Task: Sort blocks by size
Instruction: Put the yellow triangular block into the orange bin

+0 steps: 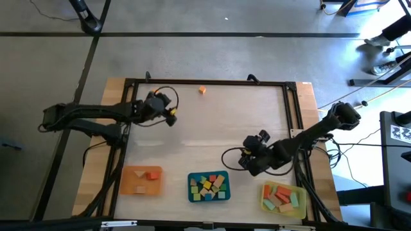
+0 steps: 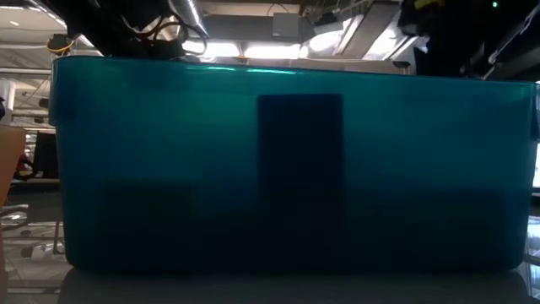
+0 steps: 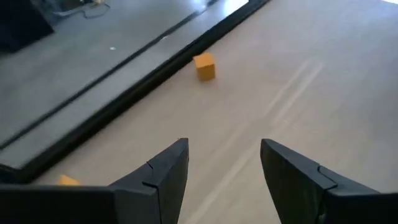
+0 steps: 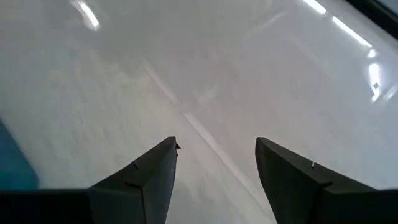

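One small orange block (image 1: 202,90) lies alone on the table near its far edge; it also shows in the left wrist view (image 3: 204,66). My left gripper (image 1: 172,119) is open and empty, above the table left of and nearer than that block; its fingers (image 3: 168,171) frame bare whitish table. My right gripper (image 1: 244,160) is open and empty over bare table right of centre. Other blocks lie in an orange tray (image 1: 141,180), a teal tray (image 1: 208,187) and a yellow tray (image 1: 283,197) along the near edge.
A black frame (image 1: 212,82) runs around the work area. The teal tray's wall (image 2: 287,169) fills the low view. Cables loop beside both arms. A bare whitish surface lies across the middle of the table.
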{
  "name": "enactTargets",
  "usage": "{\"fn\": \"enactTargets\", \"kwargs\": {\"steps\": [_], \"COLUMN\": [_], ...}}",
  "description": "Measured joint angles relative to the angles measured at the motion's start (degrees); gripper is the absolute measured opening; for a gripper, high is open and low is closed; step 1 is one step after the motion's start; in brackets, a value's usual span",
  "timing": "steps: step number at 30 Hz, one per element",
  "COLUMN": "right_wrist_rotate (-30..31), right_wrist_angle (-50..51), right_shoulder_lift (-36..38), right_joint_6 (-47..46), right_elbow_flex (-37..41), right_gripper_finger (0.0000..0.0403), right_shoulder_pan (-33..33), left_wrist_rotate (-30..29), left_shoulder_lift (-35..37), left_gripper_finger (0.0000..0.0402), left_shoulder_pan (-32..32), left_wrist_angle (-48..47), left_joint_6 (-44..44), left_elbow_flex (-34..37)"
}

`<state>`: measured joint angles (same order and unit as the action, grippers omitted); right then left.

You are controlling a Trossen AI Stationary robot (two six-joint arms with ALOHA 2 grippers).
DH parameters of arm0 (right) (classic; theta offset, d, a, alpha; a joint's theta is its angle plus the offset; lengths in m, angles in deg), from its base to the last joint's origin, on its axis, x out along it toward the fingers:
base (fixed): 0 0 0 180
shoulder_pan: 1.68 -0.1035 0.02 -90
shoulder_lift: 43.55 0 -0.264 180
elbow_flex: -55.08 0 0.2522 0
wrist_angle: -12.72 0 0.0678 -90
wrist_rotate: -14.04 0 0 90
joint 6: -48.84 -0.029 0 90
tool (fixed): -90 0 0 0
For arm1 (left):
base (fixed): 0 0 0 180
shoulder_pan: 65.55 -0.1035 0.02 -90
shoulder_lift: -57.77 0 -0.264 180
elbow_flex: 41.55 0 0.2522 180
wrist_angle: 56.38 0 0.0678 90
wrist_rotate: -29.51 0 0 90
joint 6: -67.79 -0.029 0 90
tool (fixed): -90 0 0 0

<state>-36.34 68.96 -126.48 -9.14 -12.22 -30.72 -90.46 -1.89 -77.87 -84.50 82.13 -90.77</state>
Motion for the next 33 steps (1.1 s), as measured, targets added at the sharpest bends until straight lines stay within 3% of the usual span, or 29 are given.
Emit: {"fn": "enactTargets", "kwargs": {"steps": [5, 14, 23, 33], "right_wrist_rotate": [-0.62, -0.65, -0.62, -0.14], "right_wrist_angle": [-0.52, -0.84, -1.97, -2.15], "right_shoulder_lift": [-3.24, -5.08, -5.08, -5.08], "right_joint_6": [0.0, 1.31, 1.51, 1.95], "right_elbow_flex": [0.0, 0.0, 0.0, 0.0], "right_gripper_finger": [0.0218, 0.0218, 0.0218, 0.0218], "right_shoulder_pan": [-0.15, -0.14, -0.17, -0.17], "left_wrist_rotate": [0.26, 4.95, 5.41, 6.08], "left_shoulder_lift": [-0.79, -7.89, -17.78, -25.9], "left_gripper_finger": [0.0191, 0.0261, 0.0259, 0.0257], "left_shoulder_pan": [-4.29, -19.57, -31.48, -35.55], "left_wrist_angle": [-1.62, -15.24, -15.14, -9.3], "left_joint_6": [-4.06, -2.96, -7.26, -12.72], "left_elbow_flex": [-0.14, -8.65, -9.55, -9.58]}}
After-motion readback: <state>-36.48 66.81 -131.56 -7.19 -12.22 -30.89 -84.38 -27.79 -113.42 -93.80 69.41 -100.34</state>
